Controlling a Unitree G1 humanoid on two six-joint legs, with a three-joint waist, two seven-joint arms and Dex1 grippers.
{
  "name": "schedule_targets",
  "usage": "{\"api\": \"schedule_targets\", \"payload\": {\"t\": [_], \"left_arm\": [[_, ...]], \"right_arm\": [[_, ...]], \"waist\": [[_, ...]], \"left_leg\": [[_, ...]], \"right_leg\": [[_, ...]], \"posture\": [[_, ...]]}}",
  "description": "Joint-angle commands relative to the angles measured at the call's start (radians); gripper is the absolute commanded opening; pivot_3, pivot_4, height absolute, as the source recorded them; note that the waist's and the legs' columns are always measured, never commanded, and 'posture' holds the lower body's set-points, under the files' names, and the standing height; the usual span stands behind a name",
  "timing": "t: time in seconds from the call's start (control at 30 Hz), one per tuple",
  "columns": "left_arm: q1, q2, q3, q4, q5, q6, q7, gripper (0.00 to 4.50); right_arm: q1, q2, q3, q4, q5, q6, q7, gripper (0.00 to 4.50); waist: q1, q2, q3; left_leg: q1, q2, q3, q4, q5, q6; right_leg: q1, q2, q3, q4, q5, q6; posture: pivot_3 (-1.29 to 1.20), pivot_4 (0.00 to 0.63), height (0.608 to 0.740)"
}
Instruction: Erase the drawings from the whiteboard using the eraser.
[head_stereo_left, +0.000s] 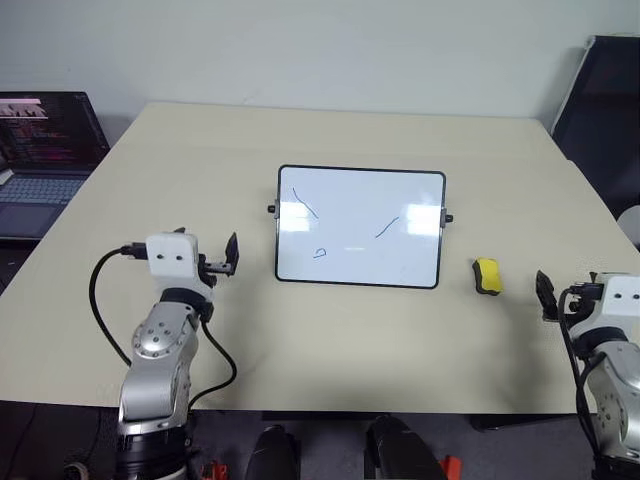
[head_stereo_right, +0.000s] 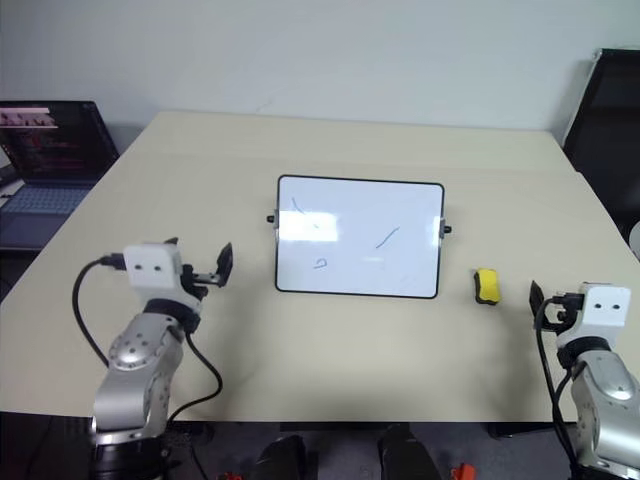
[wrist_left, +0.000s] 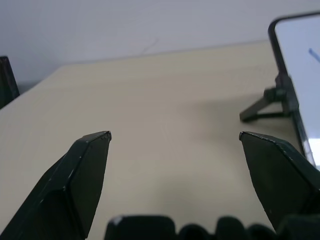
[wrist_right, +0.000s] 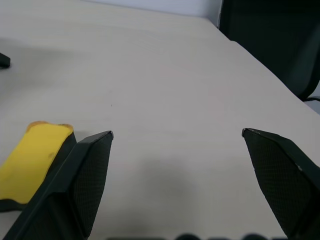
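Both grippers are standing released, holding nothing. The right gripper (wrist_right: 177, 135) is sitting near the small yellow oblong eraser (head_stereo_left: 487, 275); it should centre over the eraser before clamping.

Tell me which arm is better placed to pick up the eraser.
Right, I'd say. The eraser lies on the table right of the whiteboard, close to the left of the open right claw; the left claw sits across the board.
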Motion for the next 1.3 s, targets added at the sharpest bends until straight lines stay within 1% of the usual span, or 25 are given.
{"api": "schedule_targets", "payload": {"t": [0.03, 0.1, 0.2, 0.3, 0.5, 0.6, 0.73, 0.8, 0.9, 0.93, 1.0, 1.1, 1.2, 1.3], "left_arm": [[0.019, -0.011, 0.023, -0.035, 0.019, -0.017, 0.027, 4.5], [0.025, -0.017, 0.024, -0.013, 0.024, -0.033, 0.035, 4.5], [0.015, -0.013, 0.033, -0.033, 0.007, -0.016, 0.026, 4.5], [-0.017, 0.018, 0.018, -0.024, -0.042, -0.04, -0.068, 4.5], [-0.095, 0.082, 0.005, -0.001, -0.116, -0.109, -0.24, 4.5], [-0.132, 0.127, -0.026, -0.021, -0.188, -0.099, -0.37, 4.5], [-0.194, 0.214, -0.085, -0.037, -0.295, -0.051, -0.581, 4.5], [-0.249, 0.261, -0.125, -0.024, -0.341, -0.019, -0.692, 4.5], [-0.314, 0.309, -0.184, 0.013, -0.371, 0.009, -0.82, 4.5], [-0.316, 0.328, -0.175, 0.044, -0.379, -0.009, -0.867, 4.5], [-0.359, 0.353, -0.227, 0.083, -0.381, -0.013, -0.977, 4.5], [-0.46, 0.356, -0.316, 0.118, -0.383, 0.011, -1.103, 4.5], [-0.508, 0.381, -0.326, 0.173, -0.392, 0.01, -1.201, 4.5], [-0.587, 0.353, -0.356, 0.249, -0.351, -0.04, -1.245, 4.5]], "right_arm": [[0.001, -0.006, -0.015, -0.05, 0.017, 0.017, -0.001, 4.49], [-0.004, -0.003, -0.009, -0.03, 0.009, 0.017, -0.004, 4.49], [-0.012, 0.001, -0.001, -0.043, 0.003, 0.04, -0.02, 4.49], [-0.019, -0.002, 0.008, -0.083, 0.01, 0.069, -0.018, 4.49], [0.002, -0.007, -0.007, -0.184, 0.09, 0.137, 0.019, 4.49], [0.008, -0.035, -0.011, -0.239, 0.151, 0.193, 0.062, 4.49], [0.022, -0.085, -0.025, -0.315, 0.26, 0.339, 0.099, 4.49], [0.029, -0.11, -0.025, -0.361, 0.311, 0.415, 0.103, 4.49], [0.018, -0.114, -0.024, -0.401, 0.354, 0.52, 0.054, 4.49], [0.011, -0.091, 0.003, -0.429, 0.349, 0.548, 0.012, 4.49], [-0.02, -0.046, 0.034, -0.461, 0.349, 0.589, -0.061, 4.49], [-0.089, -0.013, 0.077, -0.405, 0.283, 0.616, -0.15, 4.49], [-0.141, 0.032, 0.136, -0.382, 0.24, 0.626, -0.205, 4.49], [-0.199, 0.052, 0.166, -0.321, 0.201, 0.627, -0.231, 4.49]], "waist": [[0.0, 0.0, 0.0], [0.0, 0.0, 0.0], [0.0, 0.0, 0.0], [0.0, 0.0, 0.0], [0.001, 0.0, 0.0], [0.001, 0.0, 0.0], [0.001, 0.001, 0.001], [0.0, 0.001, 0.001], [0.001, 0.001, 0.001], [0.0, 0.001, 0.001], [-0.006, 0.001, 0.001], [-0.008, 0.002, 0.002], [-0.008, 0.002, 0.002], [-0.008, 0.003, 0.002]], "left_leg": [[0.0, 0.0, 0.0, 0.0, 0.0, 0.0], [0.0, 0.0, 0.0, 0.001, 0.0, 0.0], [0.0, 0.0, 0.0, 0.001, 0.0, 0.0], [0.0, 0.0, 0.0, 0.001, 0.0, 0.0], [0.0, 0.0, 0.0, 0.0, 0.0, 0.0], [0.0, 0.0, 0.0, 0.0, 0.0, 0.0], [0.0, 0.0, 0.0, 0.0, 0.0, 0.0], [0.0, 0.0, 0.0, 0.0, 0.0, 0.0], [0.0, 0.0, -0.001, 0.0, 0.0, 0.0], [0.0, 0.0, 0.0, 0.0, 0.0, 0.0], [0.0, 0.0, 0.0, 0.0, 0.0, 0.0], [-0.001, 0.0, -0.001, 0.0, 0.0, 0.0], [-0.002, 0.0, -0.001, 0.0, 0.0, 0.0], [-0.002, 0.0, -0.002, -0.002, 0.0, 0.0]], "right_leg": [[0.0, 0.0, 0.0, 0.0, 0.0, 0.0], [0.0, 0.0, 0.0, 0.0, 0.0, 0.0], [0.0, 0.0, 0.0, 0.0, 0.0, 0.0], [0.0, 0.0, 0.0, 0.0, 0.0, 0.0], [0.0, 0.0, 0.0, -0.001, 0.0, 0.0], [0.0, 0.0, 0.0, -0.001, 0.0, 0.0], [0.0, 0.0, 0.0, -0.001, 0.0, 0.0], [0.0, 0.0, 0.0, -0.001, 0.0, 0.0], [0.0, 0.0, -0.001, -0.001, 0.0, 0.0], [0.0, 0.0, 0.0, -0.001, 0.0, 0.0], [0.0, 0.0, 0.0, -0.001, 0.0, 0.0], [-0.001, 0.0, -0.001, 0.0, 0.0, 0.0], [-0.001, 0.0, -0.001, -0.001, 0.0, 0.0], [-0.002, 0.0, -0.003, 0.0, 0.0, -0.001]], "posture": [[0.0, 0.15, 0.74], [0.0, 0.15, 0.74], [0.0, 0.15, 0.74], [0.0, 0.15, 0.74], [0.0, 0.15, 0.74], [0.0, 0.15, 0.74], [0.0, 0.15, 0.74], [0.0, 0.15, 0.74], [0.0, 0.15, 0.74], [0.0, 0.15, 0.74], [0.0, 0.15, 0.74], [0.0, 0.15, 0.74], [0.0, 0.15, 0.74], [0.0, 0.15, 0.74]]}}
